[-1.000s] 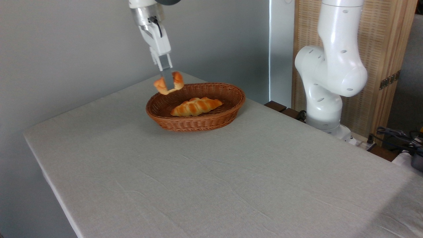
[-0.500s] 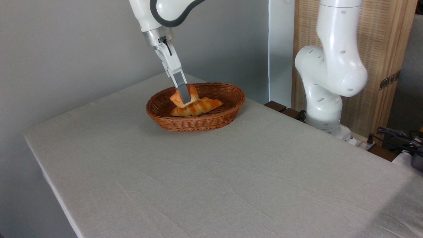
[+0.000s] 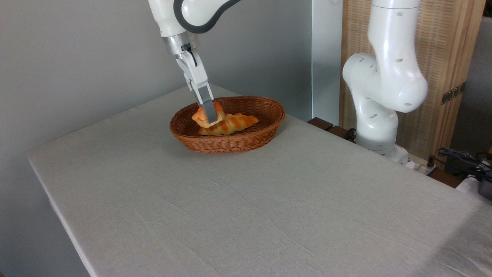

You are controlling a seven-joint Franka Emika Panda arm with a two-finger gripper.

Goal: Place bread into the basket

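The bread [image 3: 200,114], a small knotted bun with an orange-golden crust and a paler base, sits low inside the basket [image 3: 250,139], at its left-centre portion. The gripper [image 3: 209,119] is opening around the bun: one grey finger [image 3: 208,109] crosses the front of the bun, and bun surface shows on both sides of it. The second finger is hidden behind the bun. Whether the bun's base rests on the basket floor cannot be determined from this view.

The bun lies just beside the left end of a longer braided loaf [image 3: 230,123], which rests lengthwise in the basket. The two appear to touch, though contact is not certain.

The basket is an oval brown wicker container with low sides. It stands on the far part of the table [image 3: 269,215], which is covered with a pale grey cloth.

The arm [image 3: 384,77] rises from its base at the right edge of the table. Its forearm enters from the top of the view and slopes down to the right towards the basket.
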